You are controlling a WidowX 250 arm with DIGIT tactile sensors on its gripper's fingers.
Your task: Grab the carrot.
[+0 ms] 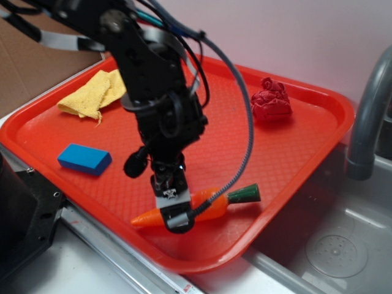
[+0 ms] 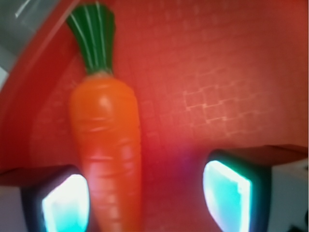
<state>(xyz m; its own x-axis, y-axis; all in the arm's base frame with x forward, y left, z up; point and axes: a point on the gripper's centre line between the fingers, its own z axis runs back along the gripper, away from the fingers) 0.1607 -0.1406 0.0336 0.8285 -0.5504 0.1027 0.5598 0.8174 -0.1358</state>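
The claw (image 2: 145, 198) stands wide open over the carrot (image 2: 108, 154), holding nothing: in the wrist view the two pads (image 2: 65, 203) glow pale teal at the bottom corners, the carrot lies between them hard against the left one, and a broad gap of bare tray separates it from the right one. Whether the left pad actually touches the carrot I cannot tell. From outside, the claw (image 1: 174, 214) is down at the carrot's (image 1: 208, 207) middle, near the tray's (image 1: 306, 153) front rim, with a grey braided cable (image 1: 248, 141) looping past it. The carrot is glossy orange plastic, ribbed with shallow rings, tapering to a point, with a dark green ridged stem cap (image 1: 244, 194). It lies flat on the tray, stem toward the sink (image 1: 337, 251). The tray is red plastic with a fine grid texture and a raised rounded lip. Well apart from the carrot lie a smooth blue block (image 1: 84, 159), a crumpled yellow cloth (image 1: 95, 93) at the back left, and a wrinkled red lump (image 1: 271, 101) at the back right. A grey curved faucet (image 1: 367, 116) rises beside the tray.
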